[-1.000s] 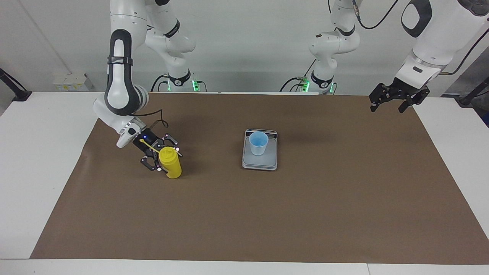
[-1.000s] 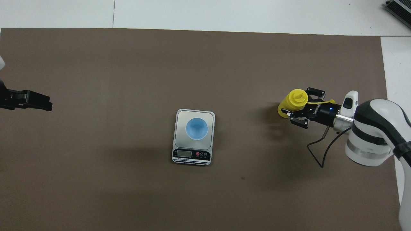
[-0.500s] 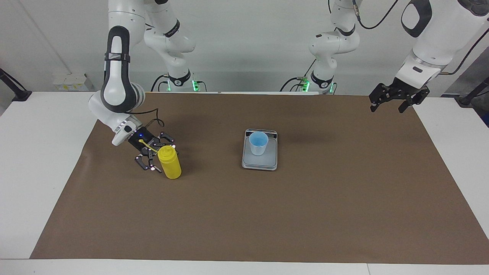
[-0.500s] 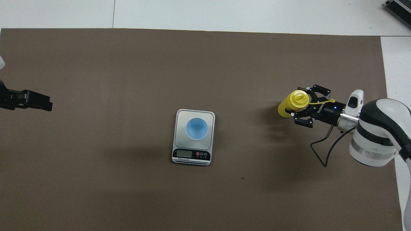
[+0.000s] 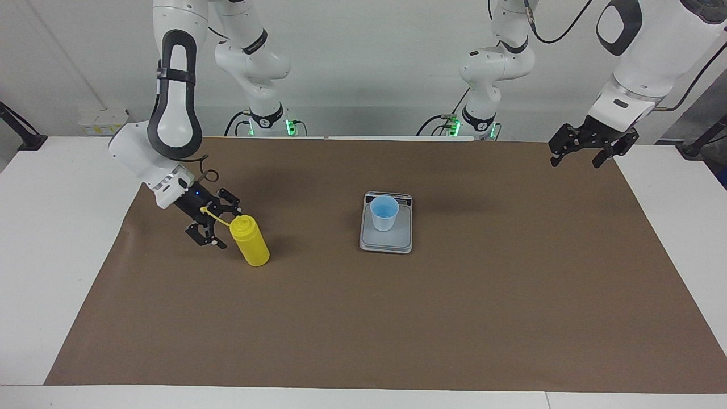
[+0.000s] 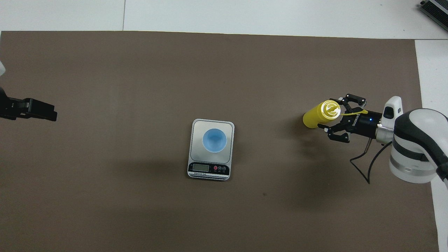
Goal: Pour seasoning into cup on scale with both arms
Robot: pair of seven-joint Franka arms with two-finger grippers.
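Brown matting [image 5: 454, 318] covered your table. Your right claw [image 5: 218, 224] [image 6: 341, 120] sat low at its own arm's end, fingers spread wide and gripping nothing. Just off its fingertips, toward the scale [image 5: 386, 238] [image 6: 211, 148], the bottle [image 5: 250, 241] [image 6: 320, 114] leaned with its top toward the claw and its strap [image 5: 218, 218] [image 6: 353, 112] draped across the fingers. Your cup [image 5: 384, 212] [image 6: 214, 140] stood on the scale, well apart from that claw. Your left claw [image 5: 588, 149] [image 6: 42, 112] waited, fingers spread, over the mat's other end.
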